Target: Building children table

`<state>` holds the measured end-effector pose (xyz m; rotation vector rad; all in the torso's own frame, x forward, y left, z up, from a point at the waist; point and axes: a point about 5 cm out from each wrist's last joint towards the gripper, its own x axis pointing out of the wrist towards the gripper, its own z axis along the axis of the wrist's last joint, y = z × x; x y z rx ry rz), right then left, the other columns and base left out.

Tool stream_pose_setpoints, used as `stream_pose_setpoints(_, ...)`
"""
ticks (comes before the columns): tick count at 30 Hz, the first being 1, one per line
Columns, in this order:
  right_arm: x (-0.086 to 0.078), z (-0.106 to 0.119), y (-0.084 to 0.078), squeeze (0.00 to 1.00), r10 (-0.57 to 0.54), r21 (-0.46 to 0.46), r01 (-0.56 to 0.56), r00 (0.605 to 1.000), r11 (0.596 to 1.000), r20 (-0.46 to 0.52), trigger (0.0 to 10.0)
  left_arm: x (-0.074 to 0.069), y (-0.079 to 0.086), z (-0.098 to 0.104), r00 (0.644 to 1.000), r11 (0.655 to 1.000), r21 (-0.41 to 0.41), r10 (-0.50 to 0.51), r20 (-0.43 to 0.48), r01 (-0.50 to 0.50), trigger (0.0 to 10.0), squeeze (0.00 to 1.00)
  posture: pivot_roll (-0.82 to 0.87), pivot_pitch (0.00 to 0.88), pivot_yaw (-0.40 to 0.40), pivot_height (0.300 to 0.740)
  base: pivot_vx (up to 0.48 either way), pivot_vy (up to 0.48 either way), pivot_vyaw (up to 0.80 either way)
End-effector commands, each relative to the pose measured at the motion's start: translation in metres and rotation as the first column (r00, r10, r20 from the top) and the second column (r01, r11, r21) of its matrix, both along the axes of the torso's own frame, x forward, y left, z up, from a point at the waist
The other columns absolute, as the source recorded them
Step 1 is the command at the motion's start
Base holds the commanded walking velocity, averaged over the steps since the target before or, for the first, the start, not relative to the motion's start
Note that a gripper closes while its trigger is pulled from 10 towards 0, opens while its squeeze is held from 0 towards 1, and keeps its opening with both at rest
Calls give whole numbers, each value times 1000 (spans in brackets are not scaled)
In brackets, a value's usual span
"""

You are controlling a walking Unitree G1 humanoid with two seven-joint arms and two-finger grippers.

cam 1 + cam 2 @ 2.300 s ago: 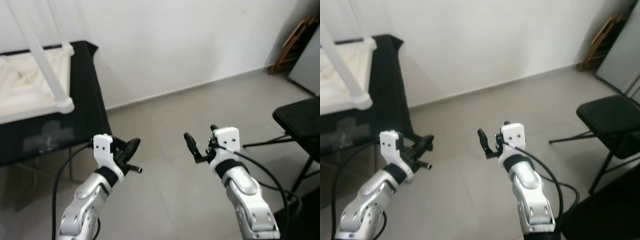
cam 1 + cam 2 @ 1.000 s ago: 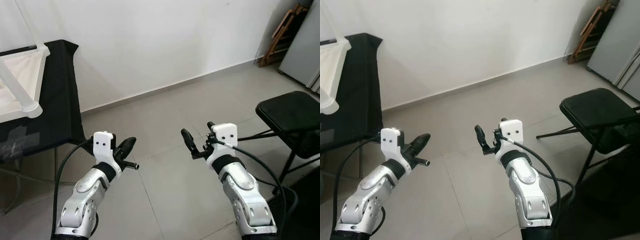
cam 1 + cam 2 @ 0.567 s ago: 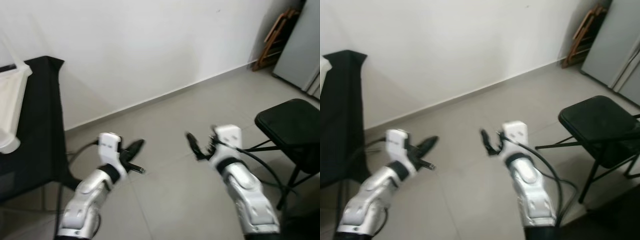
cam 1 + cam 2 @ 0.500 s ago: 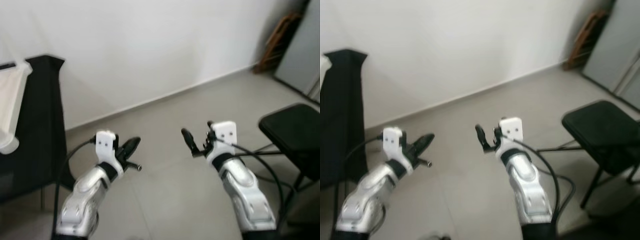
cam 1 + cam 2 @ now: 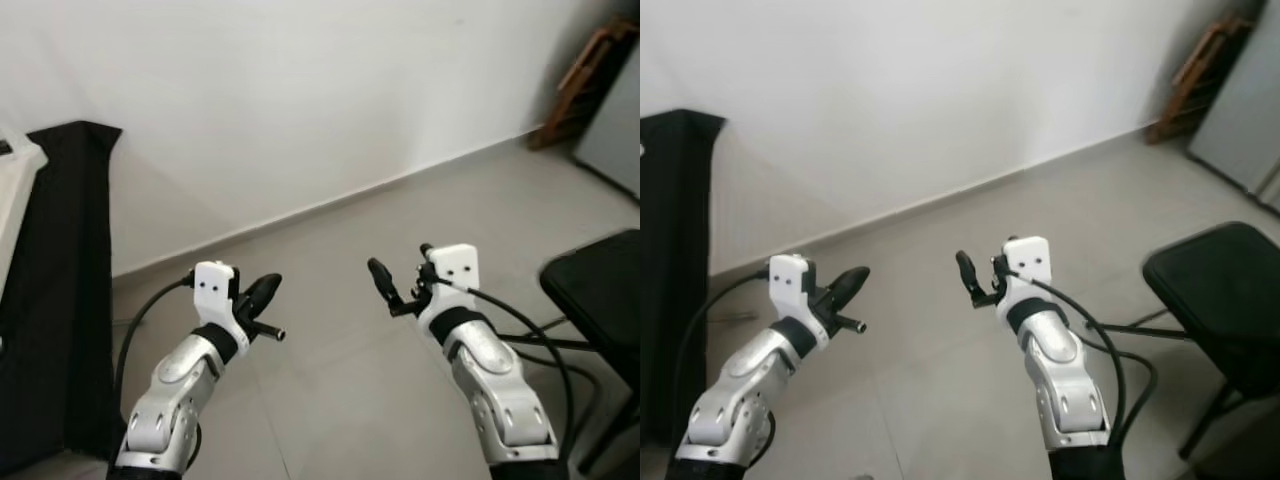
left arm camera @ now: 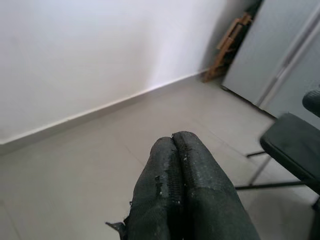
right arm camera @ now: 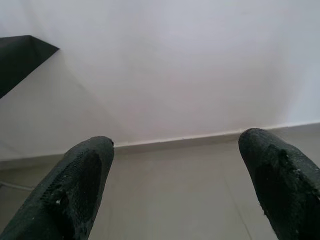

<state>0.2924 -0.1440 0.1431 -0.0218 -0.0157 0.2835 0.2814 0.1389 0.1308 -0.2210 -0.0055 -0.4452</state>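
Observation:
A white edge of the upturned children's table (image 5: 12,200) shows at the far left, lying on a black-draped table (image 5: 70,300). Both arms are raised over bare floor, away from it. My left gripper (image 5: 262,291) is shut with nothing in it; its two fingers (image 6: 172,150) press together in the left wrist view. My right gripper (image 5: 403,268) is open and empty, pointing at the white wall, with its fingertips (image 7: 80,180) wide apart.
A black folding chair (image 5: 600,290) stands at the right. A folded wooden frame (image 5: 590,70) leans in the far right corner beside a grey door panel (image 5: 620,140). Grey tiled floor (image 5: 330,400) lies ahead, up to the white wall.
The whole picture has shifted as the camera moved: the white table has slid to the left edge and the chair lower down. Both grippers keep the same pose.

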Motion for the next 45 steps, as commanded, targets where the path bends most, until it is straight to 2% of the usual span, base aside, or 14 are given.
stream_pose_setpoints(1, -1, -2, 5, 0, 21, 19, -21, 1000, 1000, -12, 10000, -1, 6, -3, 1000, 1000, 16, 18, -12, -18, 10000, 0, -65, 138, 2, 740, 390, 0, 0)
stream_pose_setpoints(8, -3, -1, 8, 0, 68, 18, -67, 998, 998, -5, 10000, -1, 6, -3, 1000, 1000, 19, 15, -9, -15, 10000, 0, -65, 138, 2, 740, 388, 0, 0)
stream_pose_setpoints(18, -3, -2, 11, 0, 113, 21, -113, 994, 993, -8, 10000, -2, 5, -3, 1000, 1000, 27, 7, -7, -7, 10000, 0, -56, 128, 1, 740, 391, 0, 800)
stream_pose_setpoints(27, -2, -1, 14, 0, 166, 32, -166, 986, 986, -12, 10000, -3, 4, -3, 1000, 999, 34, 3, -4, -3, 10000, 0, -49, 120, -2, 740, 391, 0, 0)
stream_pose_setpoints(39, -5, -2, 20, 0, 251, -37, -251, 968, 967, -5, 10000, -1, 4, -2, 1000, 998, 58, -6, 5, 6, 10000, 0, -58, 118, -16, 740, 387, 0, 800)
stream_pose_setpoints(45, -1, 3, 14, 0, 278, -51, -277, 960, 960, 18, 10000, 0, 2, -2, 1000, 997, 74, -7, 11, 6, 10000, 0, -51, 113, -32, 740, 373, 0, 800)
